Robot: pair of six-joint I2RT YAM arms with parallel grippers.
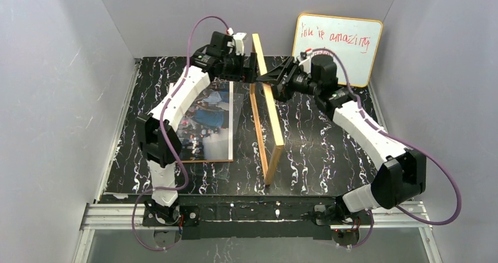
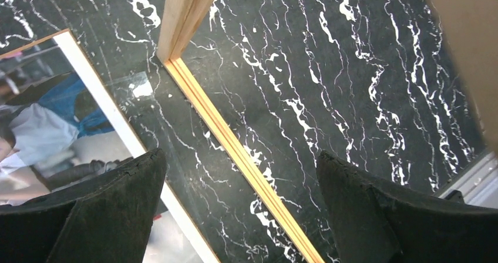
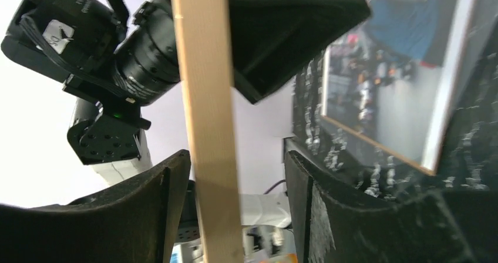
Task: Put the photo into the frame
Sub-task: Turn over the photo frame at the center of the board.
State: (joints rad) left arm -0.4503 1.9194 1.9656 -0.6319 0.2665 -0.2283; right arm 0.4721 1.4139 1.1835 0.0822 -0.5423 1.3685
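The left arm [image 1: 176,101] stood up from its base, bent sharply at the elbow and stretched forward to the left side of the frame [image 1: 274,135], toward its far end. Its end effector [image 1: 252,70] pointed at the frame with the jaws spread wide. The right arm [image 1: 364,125] reached in from the frame's right side. Its end effector [image 1: 263,82] straddled the upper rail, fingers [image 3: 147,216] parted, with a gap at one finger.

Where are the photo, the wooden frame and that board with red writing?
Glossy rectangular photo of people in blue [image 1: 214,113]: overhead view, its printed face.
Thin light-orange wooden rectangular frame [image 1: 273,122]: overhead view, its upper rail.
White rectangular board with red handwriting [image 1: 352,60]: overhead view, bare white surface.
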